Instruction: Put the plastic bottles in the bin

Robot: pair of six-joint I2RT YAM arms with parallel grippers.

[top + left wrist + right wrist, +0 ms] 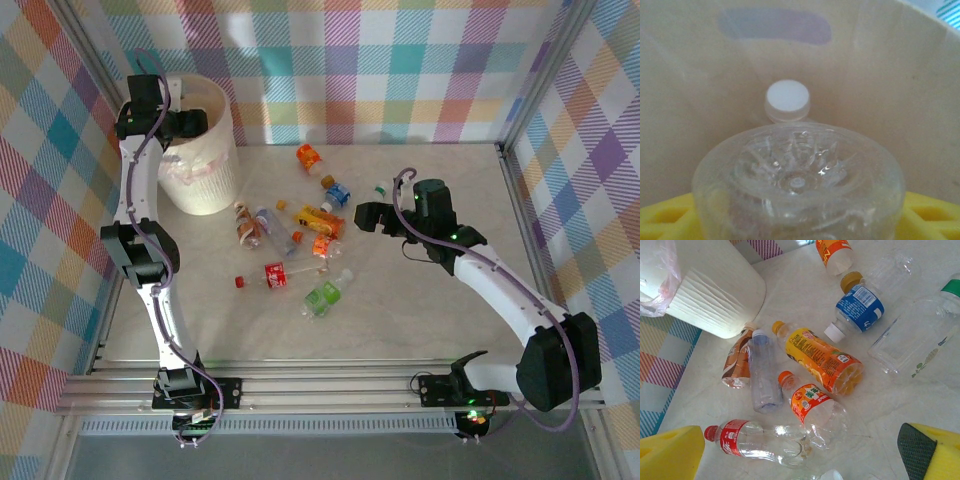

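My left gripper (pixel 192 124) hangs over the bin (pixel 205 185), a cream-white basket with a plastic liner. In the left wrist view, the base of a clear bottle (pixel 797 180) sits between the yellow fingers (pixel 665 220), over the bin's inner wall (pixel 890 75). I cannot see whether the pads still press it. A white-capped bottle (pixel 787 102) lies deeper inside. Several plastic bottles lie on the table, among them a yellow-orange one (pixel 820 360), an orange-label one (pixel 812 407) and a red-label one (pixel 757 440). My right gripper (pixel 362 215) hovers open above them.
More bottles lie around: a blue-label one (pixel 857 307), a clear green-capped one (pixel 915 335), a brown one (pixel 737 362), a bluish clear one (pixel 762 372), and a green-label one (pixel 325 296). Checked walls close the table on three sides. The bin (pixel 715 295) stands at the far left.
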